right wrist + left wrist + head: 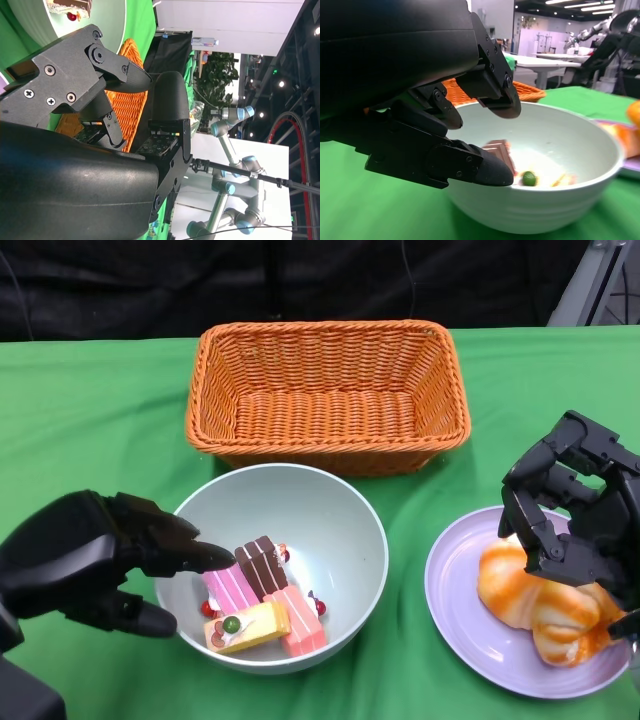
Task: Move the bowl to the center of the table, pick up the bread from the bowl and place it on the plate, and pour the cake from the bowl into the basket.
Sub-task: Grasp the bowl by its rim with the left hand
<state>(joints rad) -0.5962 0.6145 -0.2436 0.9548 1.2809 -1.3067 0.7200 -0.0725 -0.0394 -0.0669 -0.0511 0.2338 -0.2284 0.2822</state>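
Observation:
The pale green bowl (320, 510) stands mid-table and holds several small cakes (262, 600), pink, chocolate and yellow. My left hand (100, 560) is at its left rim, one finger reaching over the rim above the cakes and the thumb outside the wall; the left wrist view shows the fingers (470, 167) apart around the rim of the bowl (560, 200), not pressed on it. The bread (530, 605) lies on the lilac plate (455, 580) at the right. Over the bread hovers my right hand (575, 505), fingers closed and empty.
The orange wicker basket (325, 332) sits empty just behind the bowl, close to its far rim. Green cloth covers the table. In the right wrist view the basket (132, 115) shows past my right hand (100, 100).

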